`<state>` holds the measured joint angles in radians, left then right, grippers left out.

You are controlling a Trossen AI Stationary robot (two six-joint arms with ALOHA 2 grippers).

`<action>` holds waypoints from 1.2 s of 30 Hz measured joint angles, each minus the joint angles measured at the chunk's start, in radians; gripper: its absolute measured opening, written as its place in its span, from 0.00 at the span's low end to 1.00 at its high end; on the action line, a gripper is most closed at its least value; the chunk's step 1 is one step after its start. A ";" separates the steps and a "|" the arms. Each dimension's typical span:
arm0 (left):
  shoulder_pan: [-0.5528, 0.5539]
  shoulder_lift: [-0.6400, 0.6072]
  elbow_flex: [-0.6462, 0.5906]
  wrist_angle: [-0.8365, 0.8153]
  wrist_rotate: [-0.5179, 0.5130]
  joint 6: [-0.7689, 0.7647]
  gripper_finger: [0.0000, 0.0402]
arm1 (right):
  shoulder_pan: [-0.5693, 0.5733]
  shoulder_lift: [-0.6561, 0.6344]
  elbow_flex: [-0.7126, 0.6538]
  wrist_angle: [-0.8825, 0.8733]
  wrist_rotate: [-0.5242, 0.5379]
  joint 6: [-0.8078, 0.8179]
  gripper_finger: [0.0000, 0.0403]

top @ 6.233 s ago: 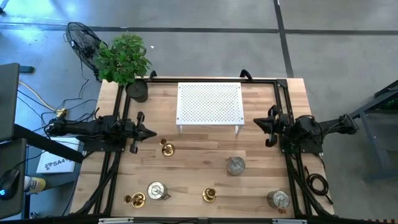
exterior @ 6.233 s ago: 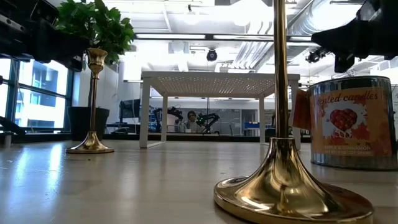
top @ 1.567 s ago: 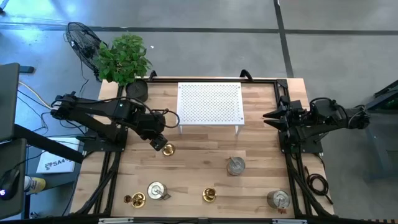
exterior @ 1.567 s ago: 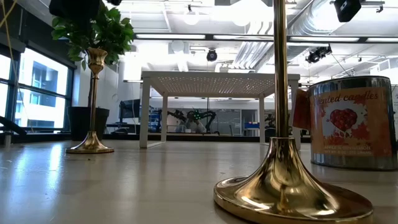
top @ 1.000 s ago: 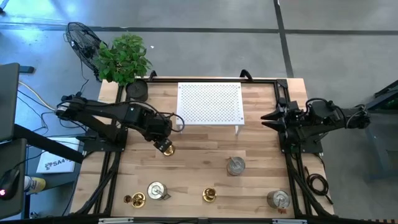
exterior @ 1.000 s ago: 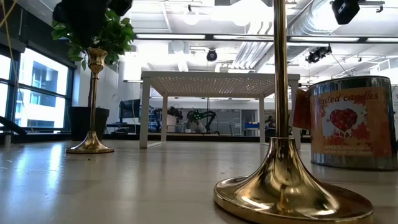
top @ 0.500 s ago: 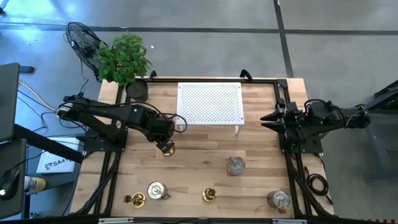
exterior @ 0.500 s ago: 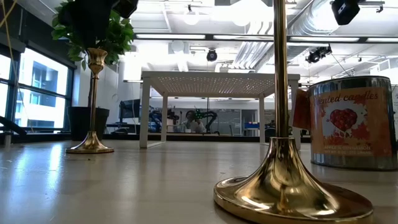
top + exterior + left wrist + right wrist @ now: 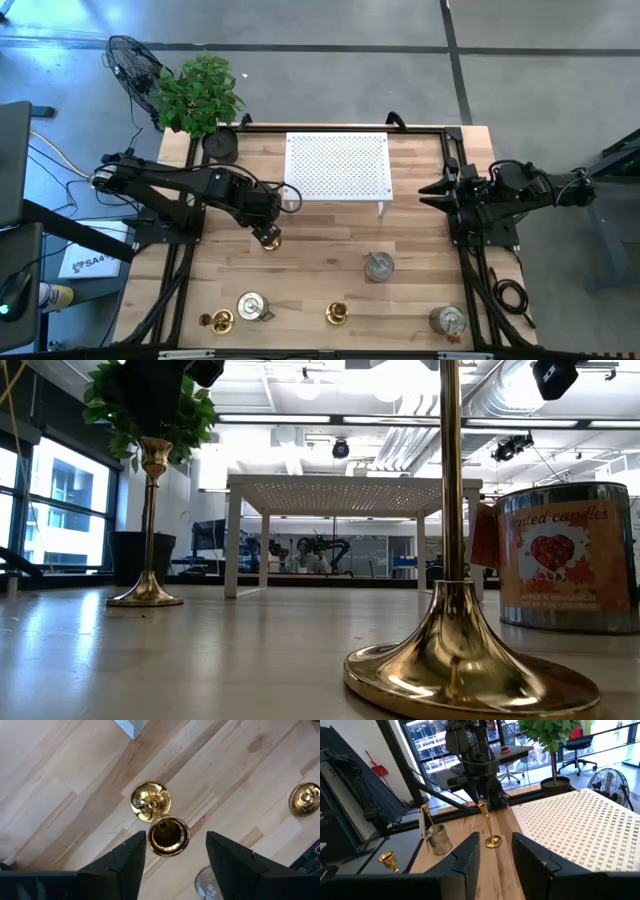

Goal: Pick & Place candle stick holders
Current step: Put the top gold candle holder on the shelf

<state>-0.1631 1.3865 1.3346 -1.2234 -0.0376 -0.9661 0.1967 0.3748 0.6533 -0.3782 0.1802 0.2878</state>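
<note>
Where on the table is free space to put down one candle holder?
Bare wood lies between the white perforated stand and the silver tin, and along the table's middle. The front edge is crowded with holders. The left gripper hovers over one brass stick.

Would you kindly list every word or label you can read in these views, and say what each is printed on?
"...nted candles": on the orange label of the silver tin in the low view; its first letters are hidden.
Small line under the label's red picture: too blurred to read.
White sign on the floor left of the table: too small to read.
</note>
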 joint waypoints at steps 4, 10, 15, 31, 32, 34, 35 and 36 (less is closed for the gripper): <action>0.000 0.000 0.000 -0.001 0.002 -0.007 0.50 | 0.000 0.000 0.000 0.000 0.000 0.000 0.27; 0.000 0.031 -0.002 -0.015 0.028 -0.004 0.50 | 0.000 0.000 0.000 0.000 0.000 0.000 0.27; 0.000 0.061 -0.002 -0.004 0.032 0.027 0.50 | 0.000 0.001 0.000 -0.007 0.000 0.000 0.27; -0.001 0.067 -0.002 -0.007 0.031 0.019 0.50 | 0.000 0.006 0.000 -0.026 0.000 0.000 0.27; -0.001 0.068 -0.002 -0.008 0.030 0.019 0.50 | 0.000 0.006 0.000 -0.028 0.000 0.000 0.27; -0.001 0.068 -0.002 -0.016 0.031 0.019 0.50 | 0.000 0.006 0.000 -0.030 0.000 0.001 0.27; -0.001 0.068 -0.002 -0.016 0.031 0.019 0.50 | 0.000 0.006 0.000 -0.029 0.000 0.001 0.27; -0.001 0.068 -0.002 -0.016 0.030 0.019 0.50 | 0.000 0.006 0.000 -0.029 0.000 0.001 0.27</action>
<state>-0.1638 1.4544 1.3331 -1.2390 -0.0073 -0.9466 0.1969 0.3813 0.6533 -0.4076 0.1802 0.2886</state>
